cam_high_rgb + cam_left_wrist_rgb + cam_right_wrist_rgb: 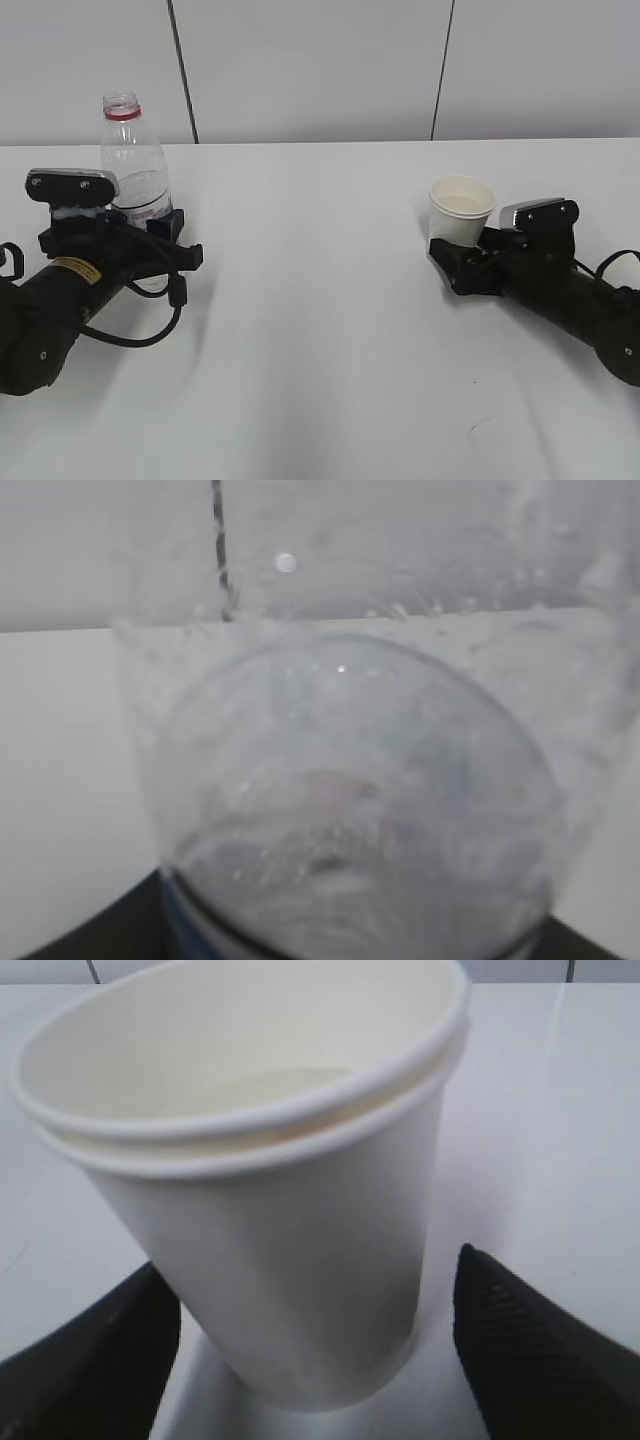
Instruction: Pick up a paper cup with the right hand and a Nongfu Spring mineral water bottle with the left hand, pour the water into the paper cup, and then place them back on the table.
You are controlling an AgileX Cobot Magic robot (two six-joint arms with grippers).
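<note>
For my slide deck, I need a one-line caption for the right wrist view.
Paper cup standing upright on the white table, framed between the open black jaws of the right hand.

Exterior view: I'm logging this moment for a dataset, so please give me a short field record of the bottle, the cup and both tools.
bottle: Nongfu Spring mineral water bottle, upright, uncapped, far left of the table
cup: paper cup, upright on the right; appears to be two nested cups
left tool: left hand around the bottle's lower part; contact unclear
right tool: right hand open, fingers either side of the cup, gap visible
stage: unclear
</note>
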